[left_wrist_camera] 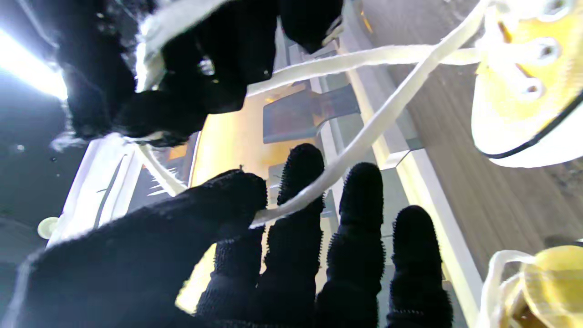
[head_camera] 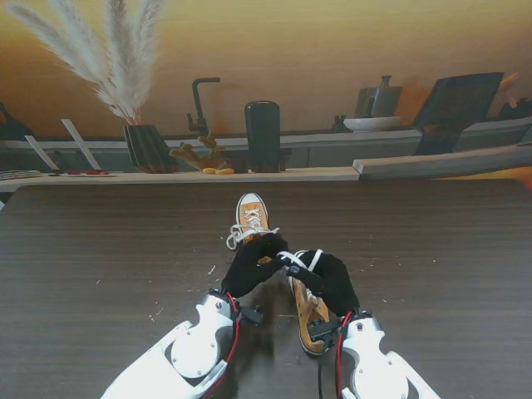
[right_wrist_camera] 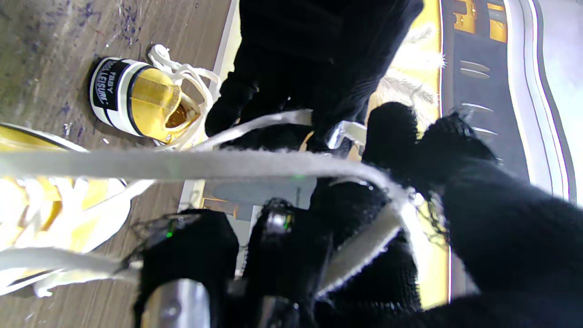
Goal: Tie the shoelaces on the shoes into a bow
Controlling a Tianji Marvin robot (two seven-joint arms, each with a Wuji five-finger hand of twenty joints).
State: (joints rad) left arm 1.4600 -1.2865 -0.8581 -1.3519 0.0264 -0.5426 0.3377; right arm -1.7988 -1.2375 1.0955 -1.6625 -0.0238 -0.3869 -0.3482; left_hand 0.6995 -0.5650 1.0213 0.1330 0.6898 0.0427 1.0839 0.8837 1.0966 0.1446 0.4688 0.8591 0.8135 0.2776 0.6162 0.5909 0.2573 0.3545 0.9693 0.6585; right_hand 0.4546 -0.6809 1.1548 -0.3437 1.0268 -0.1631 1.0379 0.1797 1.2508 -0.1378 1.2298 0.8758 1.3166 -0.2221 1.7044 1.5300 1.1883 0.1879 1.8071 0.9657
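Two yellow shoes on the dark table: far shoe at frame center, near shoe lower center, partly hidden. Left hand closing on a white lace between thumb and finger. Right hand closed on another lace. Both hands touching, just over the near shoe.

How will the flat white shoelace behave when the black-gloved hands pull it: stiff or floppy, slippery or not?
The flat white shoelace is probably floppy: it runs straight only where it is stretched toward the left hand and curves over the right hand. It looks woven and fuzzy, so it likely grips the knitted gloves. It seems light and should hardly drag the yellow canvas shoe.
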